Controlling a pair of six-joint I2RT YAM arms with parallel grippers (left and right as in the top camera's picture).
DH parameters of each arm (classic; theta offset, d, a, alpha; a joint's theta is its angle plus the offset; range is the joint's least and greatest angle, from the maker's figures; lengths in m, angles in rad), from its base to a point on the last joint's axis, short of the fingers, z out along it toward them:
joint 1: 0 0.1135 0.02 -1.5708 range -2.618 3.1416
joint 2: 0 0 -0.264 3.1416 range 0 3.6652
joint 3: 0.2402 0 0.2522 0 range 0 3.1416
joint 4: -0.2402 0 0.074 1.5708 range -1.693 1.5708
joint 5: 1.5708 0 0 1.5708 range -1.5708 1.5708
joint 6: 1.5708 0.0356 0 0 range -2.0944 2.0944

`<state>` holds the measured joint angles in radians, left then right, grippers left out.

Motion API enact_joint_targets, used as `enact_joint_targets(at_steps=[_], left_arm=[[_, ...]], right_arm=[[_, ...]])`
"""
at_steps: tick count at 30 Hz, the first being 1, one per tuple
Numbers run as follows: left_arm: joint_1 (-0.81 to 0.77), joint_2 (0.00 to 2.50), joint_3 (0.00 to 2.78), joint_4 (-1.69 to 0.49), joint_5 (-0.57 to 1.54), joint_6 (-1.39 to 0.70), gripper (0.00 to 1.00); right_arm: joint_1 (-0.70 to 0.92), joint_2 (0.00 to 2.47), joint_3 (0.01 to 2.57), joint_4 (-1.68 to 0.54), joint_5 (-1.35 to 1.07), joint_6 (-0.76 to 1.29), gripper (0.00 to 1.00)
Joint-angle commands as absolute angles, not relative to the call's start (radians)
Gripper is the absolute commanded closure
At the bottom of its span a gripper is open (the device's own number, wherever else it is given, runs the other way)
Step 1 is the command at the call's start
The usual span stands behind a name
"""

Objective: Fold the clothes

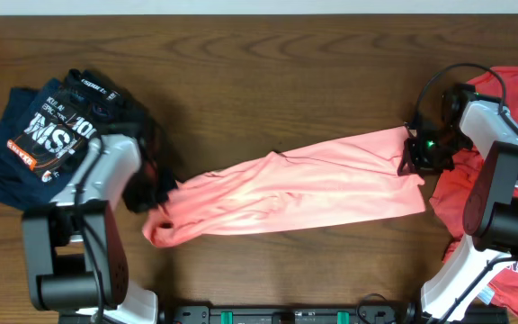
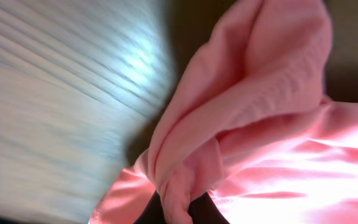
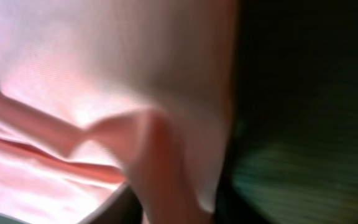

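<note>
Close at the left gripper, the left wrist view shows the light salmon-pink cotton T-shirt gathered into thick folds that narrow to a tight bunch at the bottom edge of the picture, where the gripper is closed on the cloth; the fingers themselves are almost wholly hidden by fabric. In the right wrist view a single raised fold of the same shirt runs down to the bottom edge in the same way, with dark, blurred background to its right, and the right gripper is opening on the cloth. From overhead, the shirt is drawn out as a long, slightly slanted band across the middle of the dark brown wooden table. Its nearer, left end is crumpled just beside and below the left gripper, and its farther, right end is broader and flatter and being released near its upper corner by the right gripper. The band is creased along its length, and no print shows on the face turned upward. Beyond the left arm, at the far left of the table, lies a rumpled navy T-shirt with white and red lettering, apart from the pink shirt. At the right edge, under and around the right arm, lies a darker red T-shirt with white print, just beside the pink shirt's right end.
</note>
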<state>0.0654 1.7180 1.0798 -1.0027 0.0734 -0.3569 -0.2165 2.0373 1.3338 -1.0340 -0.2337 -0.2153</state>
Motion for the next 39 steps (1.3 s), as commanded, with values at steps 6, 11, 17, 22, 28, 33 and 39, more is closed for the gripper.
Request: enact_joint_targets(at_steps=[6,11,17,22,28,33,39], left_arm=[[0.141,1.711,1.277,-1.111,0.014,-0.284,0.94],[0.120,1.711,1.277,-1.121,0.035,-0.284,0.94],[0.082,1.711,1.275,-1.124,-0.008,-0.282,0.94],[0.085,1.711,1.255,-1.124,-0.144,-0.315,0.94],[0.089,1.711,1.172,-1.105,-0.151,-0.364,0.93],[0.089,1.711,1.082,-1.033,-0.150,-0.364,0.85],[0.089,1.711,0.986,-0.924,-0.151,-0.364,0.53]], right_arm=[[-0.206,2.048,1.328,-1.021,-0.189,-0.178,0.01],[-0.215,2.048,1.330,-1.022,-0.130,-0.127,0.01],[-0.222,2.048,1.330,-1.025,-0.131,-0.127,0.01],[-0.221,2.048,1.330,-1.025,-0.131,-0.128,0.01],[-0.221,2.048,1.330,-1.029,-0.131,-0.128,0.01],[-0.221,2.048,1.330,-1.029,-0.131,-0.128,0.01],[-0.221,2.048,1.330,-1.029,-0.131,-0.128,0.01]])
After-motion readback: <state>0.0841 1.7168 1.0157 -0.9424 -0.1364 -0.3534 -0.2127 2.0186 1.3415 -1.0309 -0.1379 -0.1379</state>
